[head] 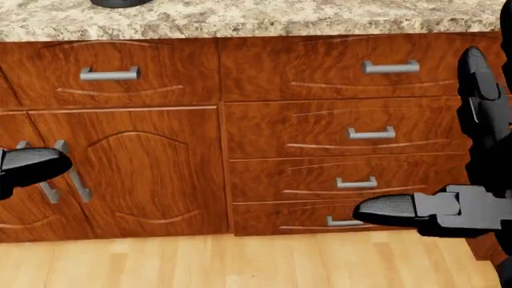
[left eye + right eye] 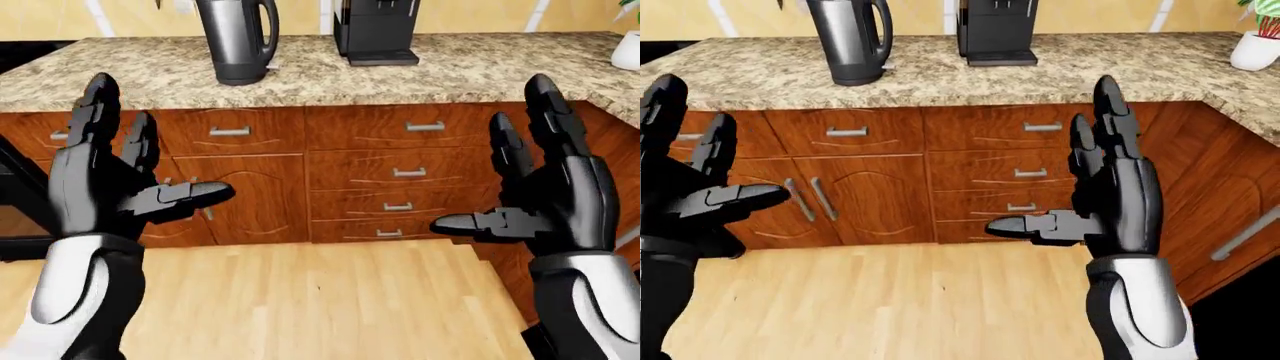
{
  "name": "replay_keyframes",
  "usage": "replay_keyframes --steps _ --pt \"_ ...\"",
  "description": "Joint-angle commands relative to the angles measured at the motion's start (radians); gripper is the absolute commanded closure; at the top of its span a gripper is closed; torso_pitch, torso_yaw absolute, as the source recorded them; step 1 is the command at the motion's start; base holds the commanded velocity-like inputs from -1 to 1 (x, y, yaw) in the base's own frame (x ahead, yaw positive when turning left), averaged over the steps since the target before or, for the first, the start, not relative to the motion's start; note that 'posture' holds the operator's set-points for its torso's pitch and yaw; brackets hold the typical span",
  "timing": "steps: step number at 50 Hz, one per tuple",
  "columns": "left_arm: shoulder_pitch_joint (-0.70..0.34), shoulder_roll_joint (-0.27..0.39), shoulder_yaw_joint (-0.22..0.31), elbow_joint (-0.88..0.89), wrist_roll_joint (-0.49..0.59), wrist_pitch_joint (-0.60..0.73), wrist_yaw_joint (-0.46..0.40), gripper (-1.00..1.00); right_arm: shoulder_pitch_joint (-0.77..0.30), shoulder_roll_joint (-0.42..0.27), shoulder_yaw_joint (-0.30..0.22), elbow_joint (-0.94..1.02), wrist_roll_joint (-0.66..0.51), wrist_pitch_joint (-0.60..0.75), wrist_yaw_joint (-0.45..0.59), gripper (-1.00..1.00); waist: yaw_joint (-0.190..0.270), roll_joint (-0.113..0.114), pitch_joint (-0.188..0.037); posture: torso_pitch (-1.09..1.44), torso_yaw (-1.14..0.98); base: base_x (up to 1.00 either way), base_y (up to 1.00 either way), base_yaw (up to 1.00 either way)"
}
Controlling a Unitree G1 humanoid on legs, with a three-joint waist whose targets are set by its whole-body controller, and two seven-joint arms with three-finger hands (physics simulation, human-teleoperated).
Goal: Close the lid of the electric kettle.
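The electric kettle (image 2: 235,41), steel grey with a black handle, stands on the granite counter (image 2: 440,71) at the upper left of the left-eye view. Its top is cut off by the frame, so the lid is hidden. Only its dark base (image 1: 120,2) shows in the head view. Both black hands are raised well short of the counter, palms facing each other. My left hand (image 2: 150,154) is open, fingers spread, thumb pointing right. Likewise open, my right hand (image 2: 500,169) has its thumb pointing left. Neither holds or touches anything.
A black coffee machine (image 2: 375,30) stands right of the kettle. A white plant pot (image 2: 1255,49) sits at the counter's right end. Wooden drawers (image 1: 368,132) and cabinet doors (image 1: 144,168) lie below. The counter turns toward me on the right. A dark appliance (image 2: 15,195) is at the left.
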Motion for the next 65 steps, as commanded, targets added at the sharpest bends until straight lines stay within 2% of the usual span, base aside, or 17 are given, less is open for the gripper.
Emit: replay_keyframes --steps 1,7,10,27,30,33,34,36,46,49,50,52,57,60,61,62,65 --pt "-0.037 0.055 0.036 -0.045 -0.095 0.009 0.063 -1.0 -0.027 -0.016 -0.031 -0.029 0.053 0.034 -0.022 -1.0 0.0 0.005 -0.011 0.0 0.0 0.0 0.0 0.0" --pt "-0.019 0.129 0.057 -0.037 -0.226 -0.028 0.134 -1.0 -0.116 -0.16 -0.137 -0.034 0.404 0.135 -0.274 -1.0 0.003 0.009 -0.002 0.0 0.0 0.0 0.0 0.0" --pt "-0.017 0.142 0.065 -0.041 -0.271 -0.032 0.163 -1.0 -0.112 -0.26 -0.139 -0.034 0.548 0.107 -0.402 -1.0 0.007 0.007 0.002 0.0 0.0 0.0 0.0 0.0" --pt "0.015 0.121 0.029 -0.026 -0.164 -0.077 0.096 -1.0 -0.057 -0.297 -0.08 -0.034 0.526 0.015 -0.408 -1.0 -0.002 -0.006 -0.005 0.0 0.0 0.0 0.05 0.0" --pt "0.016 0.115 0.023 -0.018 -0.145 -0.075 0.087 -1.0 -0.062 -0.309 -0.088 -0.034 0.553 0.015 -0.425 -1.0 -0.003 0.018 -0.011 0.0 0.0 0.0 0.22 0.0" --pt "0.02 0.11 0.02 -0.027 -0.132 -0.071 0.076 -1.0 -0.05 -0.313 -0.08 -0.034 0.544 0.006 -0.422 -1.0 -0.012 0.085 -0.007 0.0 0.0 0.0 0.23 0.0" --pt "0.021 0.107 0.021 -0.024 -0.128 -0.072 0.071 -1.0 -0.047 -0.311 -0.084 -0.034 0.543 0.006 -0.419 -1.0 -0.002 0.049 -0.004 0.0 0.0 0.0 0.23 0.0" --pt "0.021 0.105 0.023 -0.029 -0.119 -0.072 0.064 -1.0 -0.049 -0.316 -0.091 -0.034 0.554 0.005 -0.424 -1.0 -0.004 0.058 0.002 0.0 0.0 0.0 0.23 0.0" --pt "0.015 0.083 0.017 -0.02 -0.096 -0.066 0.046 -1.0 -0.043 -0.264 -0.085 -0.034 0.478 0.021 -0.362 -1.0 -0.004 -0.015 0.003 0.0 0.0 0.0 0.22 0.0" --pt "0.017 0.086 0.014 -0.029 -0.09 -0.065 0.047 -1.0 -0.043 -0.257 -0.078 -0.034 0.464 0.025 -0.354 -1.0 -0.001 -0.074 -0.009 0.0 0.0 0.0 0.23 0.0" --pt "0.019 0.083 0.012 -0.023 -0.089 -0.066 0.045 -1.0 -0.04 -0.251 -0.072 -0.034 0.453 0.027 -0.35 -1.0 -0.011 -0.027 0.002 0.0 0.0 0.0 0.22 0.0" --pt "0.018 0.082 0.015 -0.024 -0.086 -0.063 0.042 -1.0 -0.03 -0.237 -0.069 -0.034 0.428 0.023 -0.331 -1.0 -0.006 -0.054 -0.005 0.0 0.0 0.0 0.23 0.0" --pt "0.02 0.081 0.014 -0.022 -0.083 -0.068 0.04 -1.0 -0.03 -0.25 -0.068 -0.034 0.44 0.019 -0.342 -1.0 -0.005 -0.018 0.008 0.0 0.0 0.0 0.23 0.0" --pt "0.024 0.078 0.009 -0.022 -0.076 -0.072 0.037 -1.0 -0.022 -0.252 -0.061 -0.034 0.43 0.012 -0.339 -1.0 -0.011 0.039 0.006 0.0 0.0 0.0 0.23 0.0" --pt "0.033 0.078 -0.004 -0.022 -0.048 -0.087 0.027 -1.0 -0.02 -0.251 -0.056 -0.034 0.423 0.011 -0.337 -1.0 -0.012 0.077 -0.006 0.0 0.0 0.0 0.23 0.0" --pt "0.033 0.074 -0.001 -0.026 -0.046 -0.082 0.023 -1.0 -0.02 -0.249 -0.054 -0.034 0.418 0.011 -0.334 -1.0 -0.017 0.089 -0.018 0.0 0.0 0.0 0.22 0.0" --pt "0.032 0.069 0.008 -0.029 -0.052 -0.071 0.022 -1.0 -0.01 -0.243 -0.041 -0.034 0.392 0.005 -0.321 -1.0 -0.002 0.057 0.005 0.0 0.0 0.0 0.22 0.0"
